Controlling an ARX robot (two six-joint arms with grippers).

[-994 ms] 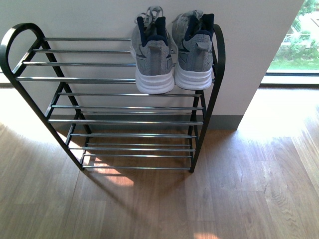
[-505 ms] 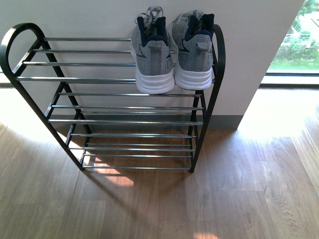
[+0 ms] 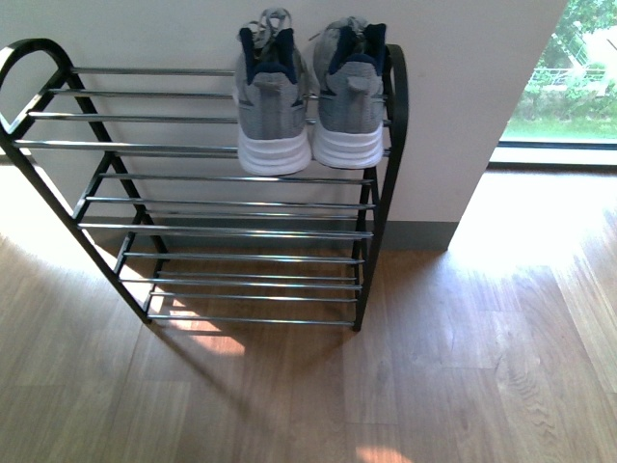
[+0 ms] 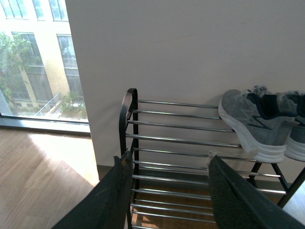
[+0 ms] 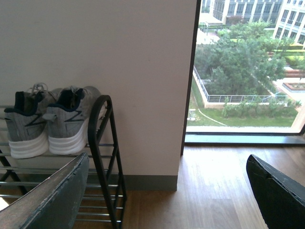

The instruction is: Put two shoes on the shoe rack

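Fingers of the left gripper (image 4: 167,161) stand about half open with nothing between them. The right gripper (image 5: 167,160) is spread open and empty too. Ahead of both stands the shoe rack (image 3: 145,146). On its top tier, nearer the right gripper, one grey sneaker (image 3: 274,111) sits beside the second grey sneaker (image 3: 349,101).

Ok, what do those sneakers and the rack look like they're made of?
Sneakers: grey uppers that look like matte knit fabric; the smooth white soles are probably rubber or foam. Rack: the frame seems to be black painted metal with a slight sheen; the rods look chrome-plated, going by their mirror-bright reflections.
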